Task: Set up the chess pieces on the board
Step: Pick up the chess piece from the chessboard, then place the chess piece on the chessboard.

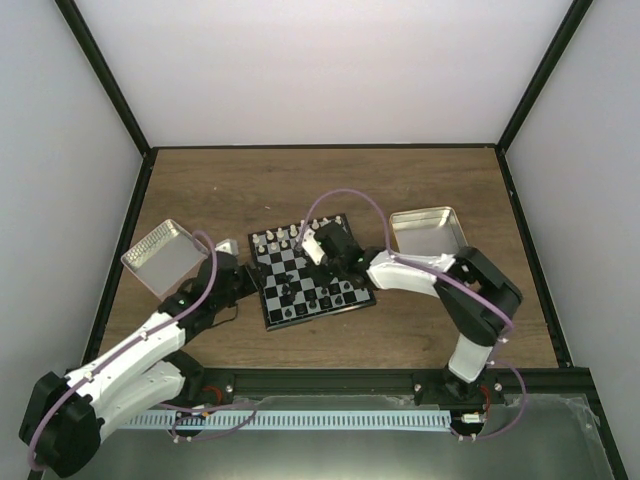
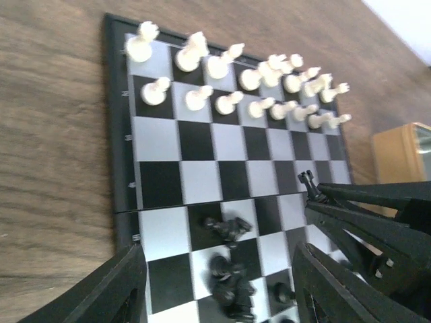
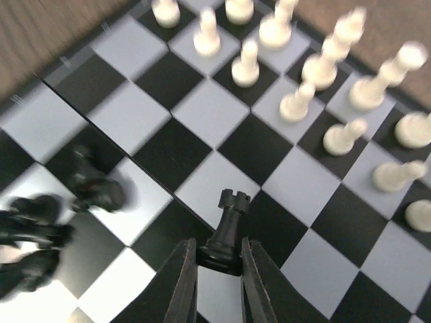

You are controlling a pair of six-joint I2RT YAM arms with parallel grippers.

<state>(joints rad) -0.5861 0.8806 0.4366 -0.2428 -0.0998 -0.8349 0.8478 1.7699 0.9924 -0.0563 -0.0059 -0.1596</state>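
The board point(image 1: 300, 318) lies in the middle of the table. A black rook point(image 3: 227, 232) is tilted above the board, and my right gripper point(image 3: 217, 252) is shut on its base; the same rook point(image 2: 308, 182) shows in the left wrist view. Several black chess pieces point(image 2: 229, 282) lie tumbled in a heap on the near squares, also at the left of the right wrist view point(image 3: 40, 229). My left gripper point(image 2: 219, 269) hangs open to the left of that heap, holding nothing. From above, the left gripper point(image 1: 240, 270) is at the board's left edge and the right gripper point(image 1: 330, 255) over its middle.
Cream pieces point(image 2: 256, 81) stand in two rows along the board's far side point(image 3: 323, 74). One metal tin point(image 1: 165, 255) sits left of the board and another point(image 1: 428, 230) to its right. Dark frame rails border the wooden table.
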